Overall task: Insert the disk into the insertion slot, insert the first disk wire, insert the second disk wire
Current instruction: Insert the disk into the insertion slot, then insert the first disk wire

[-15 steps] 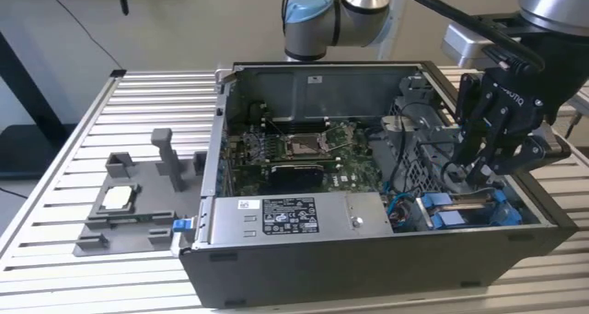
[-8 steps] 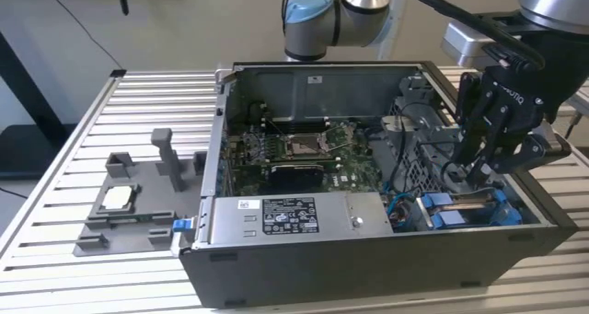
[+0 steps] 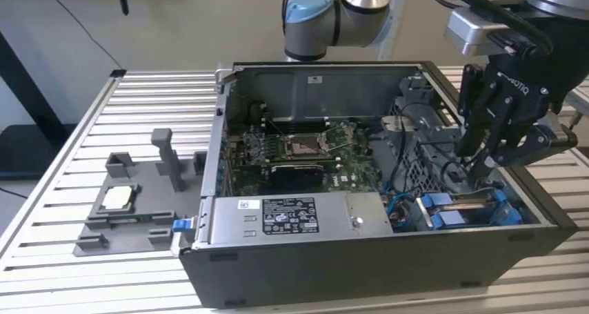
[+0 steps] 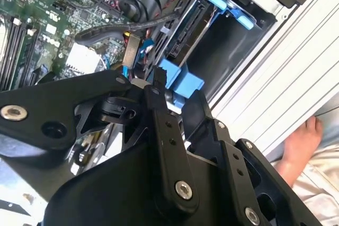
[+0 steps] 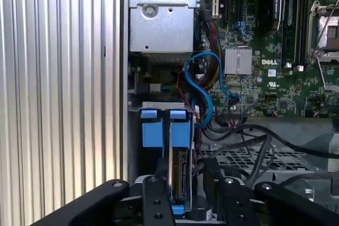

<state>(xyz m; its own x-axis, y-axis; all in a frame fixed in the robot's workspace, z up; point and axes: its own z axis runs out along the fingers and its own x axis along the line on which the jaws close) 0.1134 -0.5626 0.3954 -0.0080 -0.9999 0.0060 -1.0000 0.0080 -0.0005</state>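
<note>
Arm: the grey robot arm (image 3: pixel 354 14) comes in high at the exterior view's right and bends down over an open machine.
Gripper: the black gripper (image 3: pixel 478 174) reaches down over the case's corner at the exterior view's lower right, just above the disk.
Jaws: part open and empty, just above the disk's blue carrier. In the second wrist view the fingers stand apart above the blue end block, and neither presses against it.
Disk: the disk (image 5: pixel 179 170) stands on edge inside the insertion slot, silver-grey between bright blue carrier rails. In the first wrist view it sits just beside a second blue carrier.
Insertion slot: the insertion slot (image 4: pixel 228 51) is a dark grey bay in the case's corner, against the outer wall and next to the slatted table.
Case: the computer case (image 3: pixel 368 272) is dark grey and lies open-topped on the table (image 3: pixel 55 272).
Motherboard: the green motherboard (image 3: pixel 248 155) covers the case floor and has a square socket near its middle.
Power supply: the grey labelled box (image 3: pixel 276 217) runs along the case's near wall, just beside the disk bay on the exterior view's left.
Blue cable: the blue cable (image 5: pixel 204 86) loops between the power supply and the bay. I cannot follow where its ends go.
Black cables: black cables (image 5: pixel 254 136) trail over a perforated metal grille near the disk.
Holder: a grey holder (image 3: pixel 138 221) sits on the table at the exterior view's left, well apart from the case, with a small square chip (image 3: pixel 118 198) lying in it.
</note>
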